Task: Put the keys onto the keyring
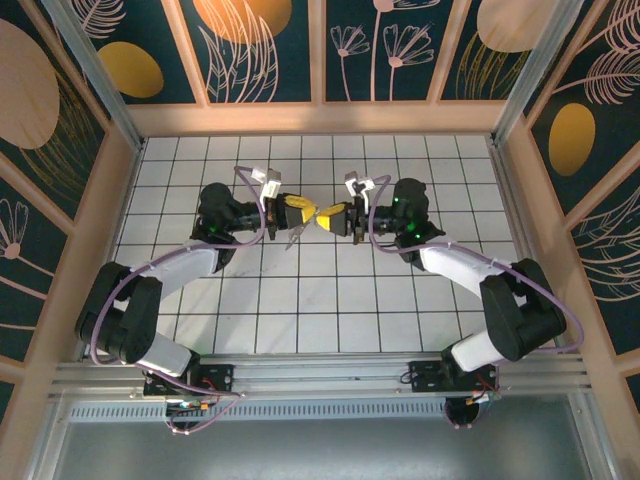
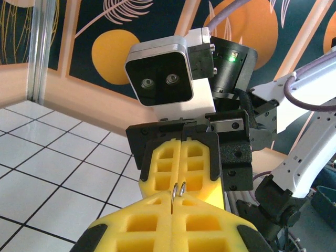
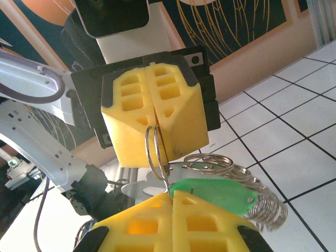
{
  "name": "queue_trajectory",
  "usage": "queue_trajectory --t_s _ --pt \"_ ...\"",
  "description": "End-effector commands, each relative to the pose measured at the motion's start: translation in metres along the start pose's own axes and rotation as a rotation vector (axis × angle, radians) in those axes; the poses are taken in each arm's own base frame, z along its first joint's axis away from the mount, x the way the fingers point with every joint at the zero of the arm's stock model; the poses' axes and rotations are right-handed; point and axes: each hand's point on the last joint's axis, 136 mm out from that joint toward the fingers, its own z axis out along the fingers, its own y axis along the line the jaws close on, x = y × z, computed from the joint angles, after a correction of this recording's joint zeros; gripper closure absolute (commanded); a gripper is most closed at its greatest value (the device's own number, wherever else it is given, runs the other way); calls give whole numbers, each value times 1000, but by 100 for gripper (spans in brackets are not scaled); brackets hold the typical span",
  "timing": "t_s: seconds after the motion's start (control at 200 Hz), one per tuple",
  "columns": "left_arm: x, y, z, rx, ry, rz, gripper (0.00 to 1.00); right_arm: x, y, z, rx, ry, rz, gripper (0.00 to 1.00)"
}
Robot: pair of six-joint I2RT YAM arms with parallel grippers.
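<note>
The white tiled table [image 1: 300,320] lies inside a wooden frame with dark, flower-patterned wall panels [image 1: 260,50]. From their bases at the near edge, the left arm [image 1: 170,270] and the right arm [image 1: 470,265] curve inward and meet above the middle of the table.

The left gripper [image 1: 300,212] and the right gripper [image 1: 332,218] point at each other, with their yellow foam tips almost touching. In the left wrist view the right gripper [image 2: 181,168] faces the lens under its white camera box [image 2: 160,79], its two yellow pads pressed flat together. The left gripper [image 2: 172,202] at the bottom of that view has its pads closed to a thin seam as well.

The keyring [image 3: 155,149] is held up in the air between the two tips, well above the tiles. It is a thin double loop of silvery wire. Its upper end runs into the seam of the left gripper [image 3: 156,118], which pinches it. Its lower end goes down into the closed tips of the right gripper [image 3: 172,195]. It looks clamped there too, though the pads hide the contact itself. From the left wrist, two wire ends of the keyring [image 2: 178,190] stick up out of the left pads.

The keys [image 3: 215,194], with a bright green plastic tag, lie just behind the right fingertips. Beside them is a bunch of further silvery rings [image 3: 265,205].
</note>
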Motion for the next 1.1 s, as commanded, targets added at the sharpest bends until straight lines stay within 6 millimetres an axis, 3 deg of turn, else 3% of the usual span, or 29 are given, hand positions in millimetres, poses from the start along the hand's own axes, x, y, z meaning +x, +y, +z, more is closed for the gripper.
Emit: queue_trajectory --t_s 0.0,0.11,0.19,0.29,0.39,0.55,0.846,1.096 --pt "-25 -13 -1 2 -75 94 100 8 5 12 -42 33 -12 100" --pt "-24 -12 -2 -8 -86 89 100 8 1 9 -17 35 -7 100" --pt "-23 -10 -3 -21 -97 81 100 5 -2 1 12 18 -2 82" --pt "-25 -7 -4 -39 -122 69 100 1 -2 -11 43 -2 -7 70" --pt "-27 -5 -5 -45 -147 52 100 -6 1 -24 81 -33 -23 64" --pt "-29 -1 -7 -52 -201 10 100 -26 6 -38 145 -105 -51 59" --pt "-28 5 -7 -48 -254 -55 100 -68 -1 -41 201 -257 -47 53" --pt "-26 12 -3 -60 -266 -107 100 -74 -8 -28 140 -282 -9 48"
